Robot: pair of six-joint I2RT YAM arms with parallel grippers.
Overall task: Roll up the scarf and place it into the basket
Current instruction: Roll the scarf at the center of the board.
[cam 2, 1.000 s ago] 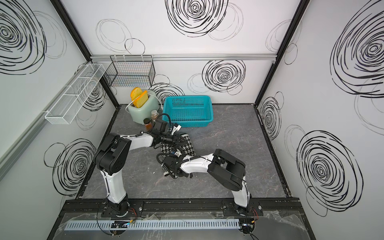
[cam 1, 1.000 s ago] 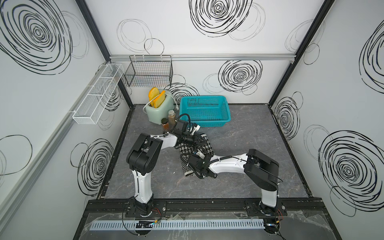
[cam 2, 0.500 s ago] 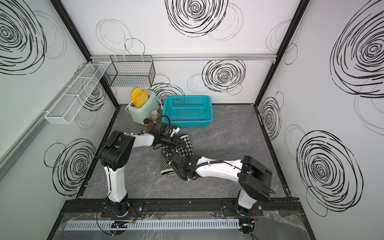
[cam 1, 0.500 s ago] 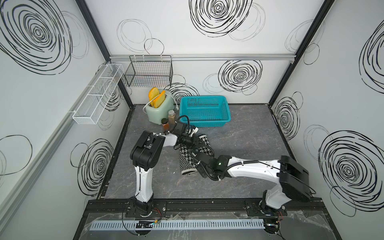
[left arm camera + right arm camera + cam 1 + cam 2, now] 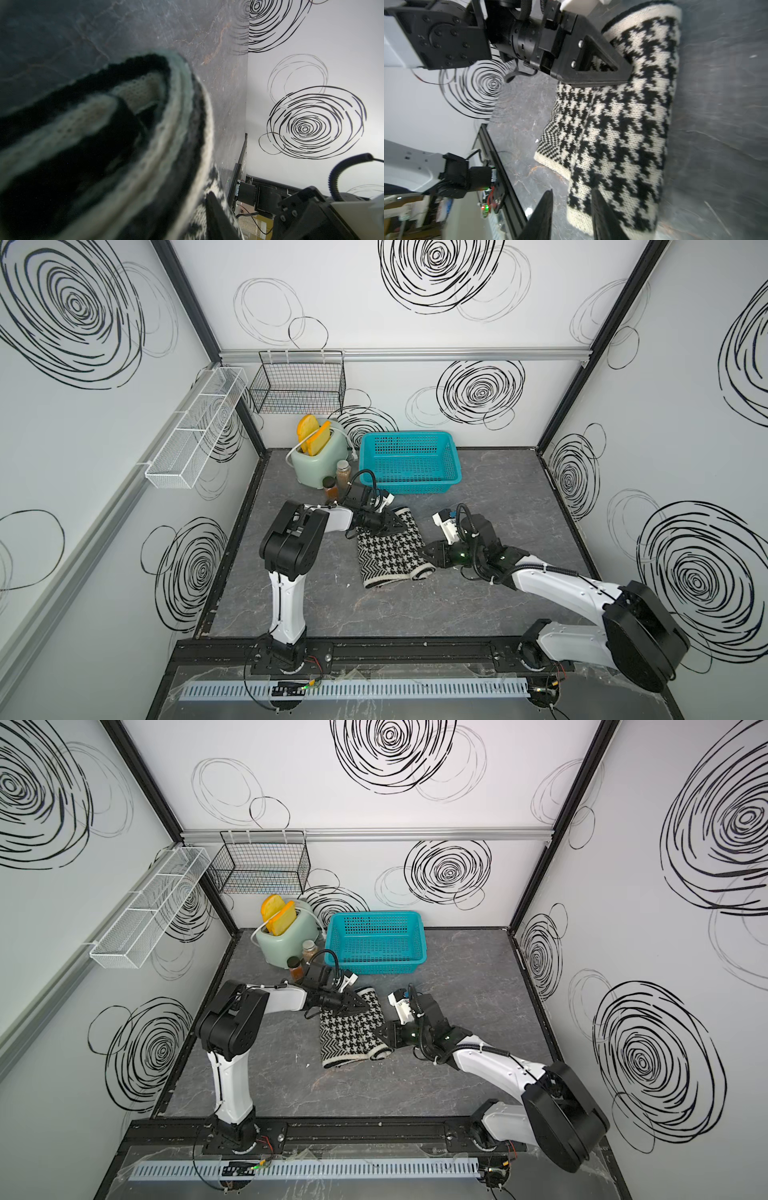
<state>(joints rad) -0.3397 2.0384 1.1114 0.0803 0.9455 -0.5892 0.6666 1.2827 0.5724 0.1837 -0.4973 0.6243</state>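
Compared with a second ago, the right gripper [image 5: 429, 558] is no longer working over the near end of the scarf [image 5: 388, 556]. It has swung out and is now sitting at the cloth's right edge, with its arm reaching in from the right. The scarf, bunched then, is now lying flatter on the table [image 5: 478, 614], and the left gripper [image 5: 397, 524] is still staying at its far end.

In the right wrist view the right gripper's fingers [image 5: 544, 212] are standing a little apart, closing on nothing, beside the scarf's pale-edged near corner. The left gripper is pinching the far end. Its upper finger [image 5: 593, 60] is pressing on the houndstooth while the lower one is hiding under the cloth.

The basket [image 5: 409, 488] is standing behind the scarf, apart from it, by the back wall. The left arm's wrist is lying between the scarf and the basket's near left corner. Two spice jars [image 5: 343, 475] are standing just beside that corner, in front of the toaster [image 5: 318, 466]. A wire basket [image 5: 297, 389] and a white rack [image 5: 193, 431] are hanging on the walls.

The scarf's long axis is running from the robot's side towards the basket, leaning slightly. Houndstooth is facing up, and a chevron strip is showing along the left near part.
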